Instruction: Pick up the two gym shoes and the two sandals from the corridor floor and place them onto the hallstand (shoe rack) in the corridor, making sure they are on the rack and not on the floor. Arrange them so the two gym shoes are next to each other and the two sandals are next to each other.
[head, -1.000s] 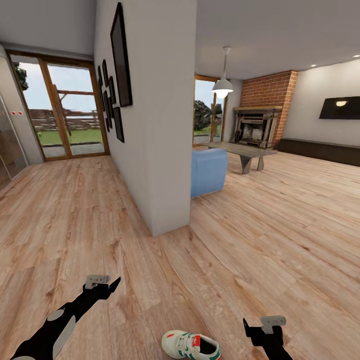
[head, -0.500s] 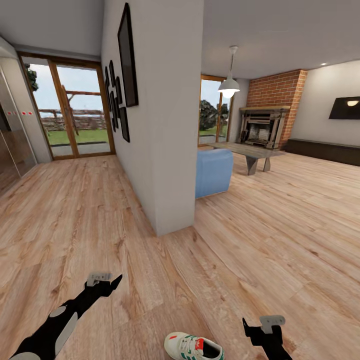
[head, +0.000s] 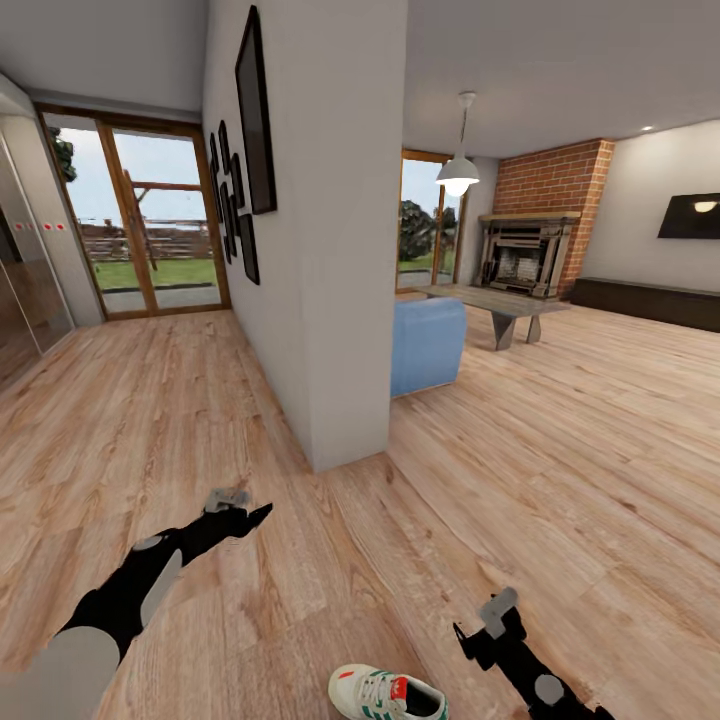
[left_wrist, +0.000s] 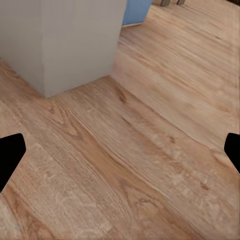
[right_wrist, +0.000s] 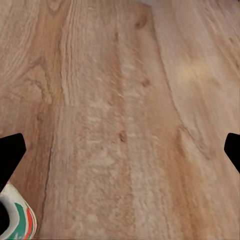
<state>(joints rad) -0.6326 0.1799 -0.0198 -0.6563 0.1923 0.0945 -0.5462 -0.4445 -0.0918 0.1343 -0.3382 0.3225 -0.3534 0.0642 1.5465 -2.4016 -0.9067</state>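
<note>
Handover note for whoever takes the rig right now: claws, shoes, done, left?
Left claw: open, empty, out over the wood floor near the end of the grey wall.
Right claw: open, empty, low over the floor, just right of a sneaker.
One white sneaker with green stripes lies on the floor at the robot's feet, between the arms; its heel is at the right wrist view's edge.
Done: nothing is on a rack as far as these views show.
Left: pick up this sneaker (the right claw is nearest, probably), then find the second sneaker, both sandals and the rack.
</note>
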